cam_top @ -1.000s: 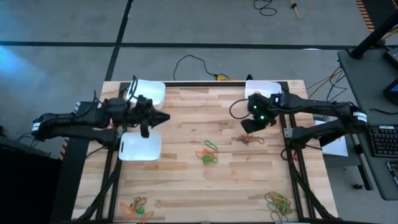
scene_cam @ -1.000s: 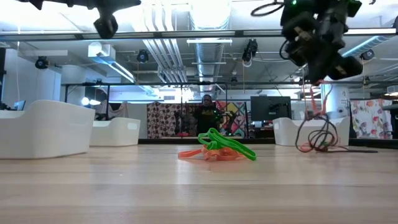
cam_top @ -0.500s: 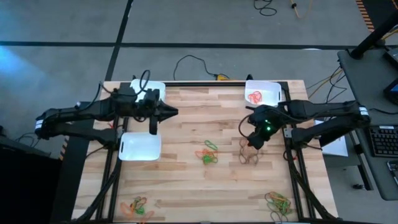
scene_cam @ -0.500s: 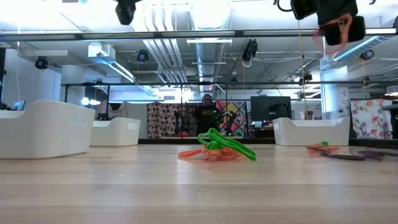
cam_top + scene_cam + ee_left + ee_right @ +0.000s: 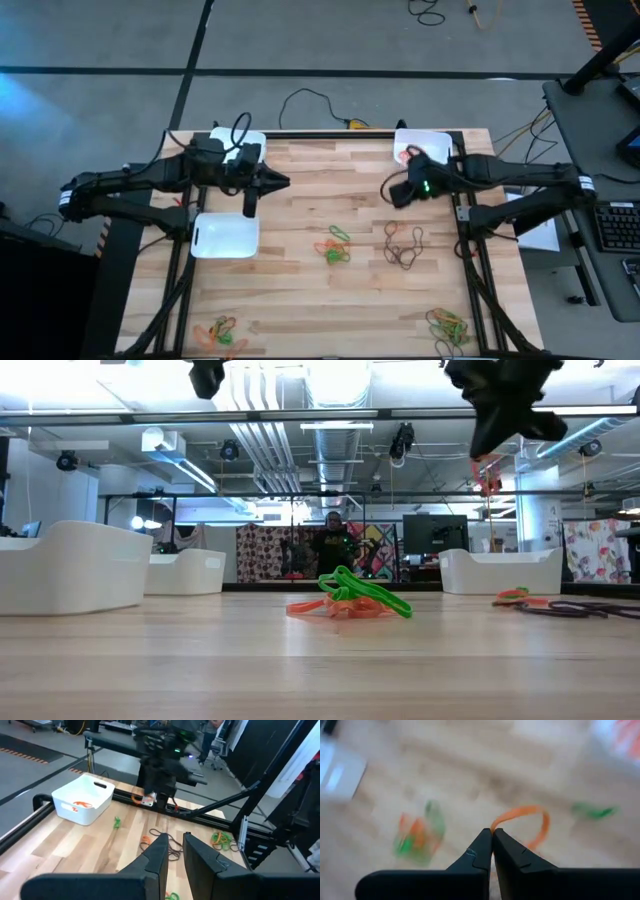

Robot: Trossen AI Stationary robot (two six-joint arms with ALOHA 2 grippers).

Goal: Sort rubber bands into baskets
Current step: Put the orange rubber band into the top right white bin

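The right gripper [image 5: 492, 834] is pinched shut on an orange band [image 5: 527, 820], hanging in the air near the table's far right corner, just short of the far right basket [image 5: 432, 143], which holds orange bands. Below it on the table [image 5: 300, 290] lies a loose bunch of dark bands [image 5: 404, 245], with an orange-and-green pile [image 5: 334, 246] at the centre and two more piles at the near left [image 5: 220, 332] and near right [image 5: 448, 326] corners. The left gripper [image 5: 173, 846], fingers a narrow slit apart and empty, waits above the far left edge between the far left basket [image 5: 250, 141] and the left-edge basket [image 5: 226, 237].
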